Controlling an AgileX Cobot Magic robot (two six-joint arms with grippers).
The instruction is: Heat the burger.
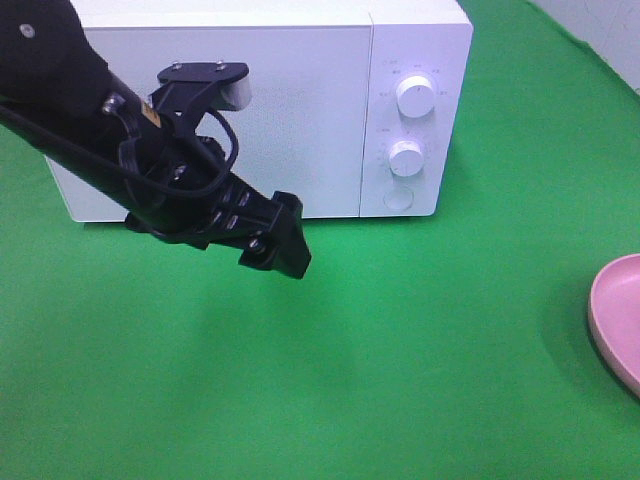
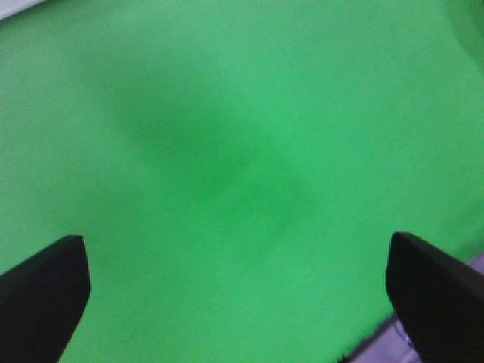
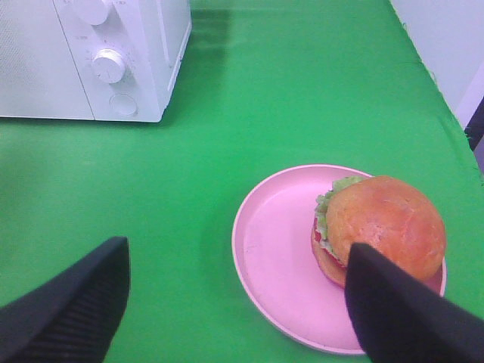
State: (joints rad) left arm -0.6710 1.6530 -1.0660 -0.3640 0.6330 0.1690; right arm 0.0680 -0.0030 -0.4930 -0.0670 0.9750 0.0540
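Standing over the green cloth (image 1: 400, 380), the high camera caught the white microwave (image 1: 260, 100) with its door shut and two knobs (image 1: 415, 97) on the panel, the left arm (image 1: 150, 160) slanting down in front of it, and only a sliver of the pink plate (image 1: 620, 320) at the right edge. No burger showed from up there. The right wrist camera filled that in: the burger (image 3: 382, 227) sat on the pink plate (image 3: 272, 257), off toward one side of it, well apart from the microwave (image 3: 98, 53). The right gripper (image 3: 234, 302) hung above with its jaws spread wide and nothing between them. The left wrist camera saw only blurred cloth between the left gripper (image 2: 238, 302) fingers, likewise wide and empty.
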